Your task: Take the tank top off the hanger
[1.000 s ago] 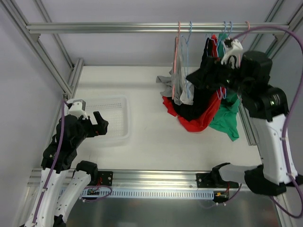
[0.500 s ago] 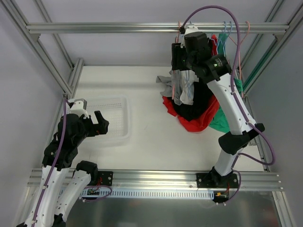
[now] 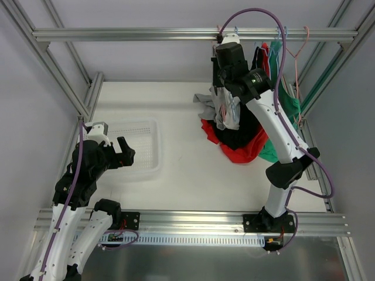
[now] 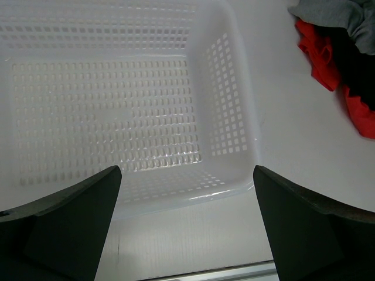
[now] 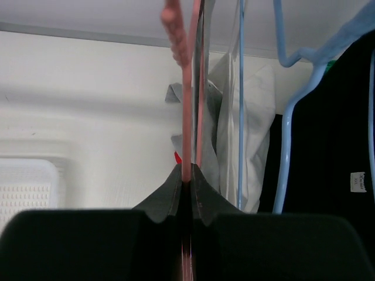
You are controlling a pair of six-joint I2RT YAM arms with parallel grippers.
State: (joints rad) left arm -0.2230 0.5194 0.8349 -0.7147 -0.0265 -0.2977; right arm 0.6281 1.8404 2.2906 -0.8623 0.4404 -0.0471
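Note:
A pale grey tank top (image 3: 205,105) hangs on a pink hanger (image 3: 221,30) at the left end of the row of hung clothes. In the right wrist view the pink hanger (image 5: 186,105) runs straight down between my fingers, with the tank top (image 5: 212,117) just behind it. My right gripper (image 3: 222,73) (image 5: 186,175) is shut on the hanger's pink wire, high up near the rail. My left gripper (image 3: 124,153) (image 4: 186,175) hangs open and empty over the near edge of the white basket (image 4: 234,88).
A white garment on a blue hanger (image 5: 255,117) and a black one on another blue hanger (image 5: 287,146) hang right beside the pink one. Red (image 3: 240,153), black and green (image 3: 281,146) clothes lie below the rail (image 3: 146,34). The basket (image 3: 149,126) sits at left.
My right arm has moved a little to the left, and its jaws have closed on the pink hanger. The left arm has not moved.

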